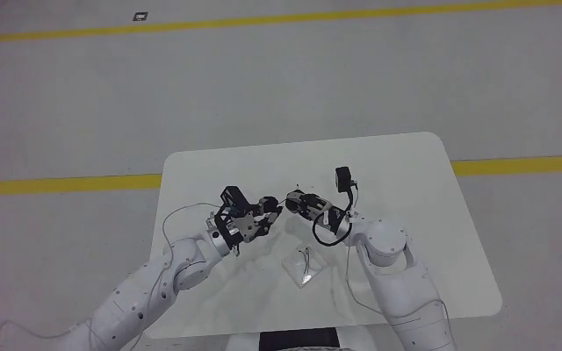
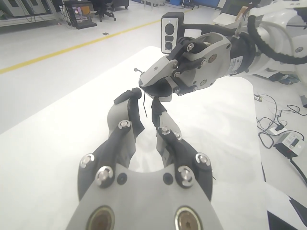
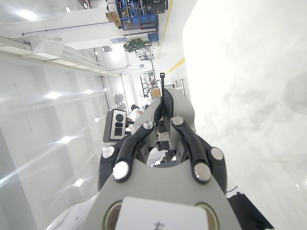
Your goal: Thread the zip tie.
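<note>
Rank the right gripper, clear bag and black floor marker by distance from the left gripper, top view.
1. right gripper, tip to tip with the left gripper.
2. clear bag, on the table beside the right arm.
3. black floor marker, far beyond the table.

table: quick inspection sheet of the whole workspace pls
surface: white table with rounded corners.
job's things: black zip tie, head poking out past the right pincer, tail hanging between the left pincer fingers.
clutter: clear bag holding thin dark strands, lying on the robot's side of the pincers.
pincers: right shut on the zip tie; left open around its tail.
cables: floor leads and a power brick beside the table.
surroundings: yellow floor line, office chair, racks behind.
</note>
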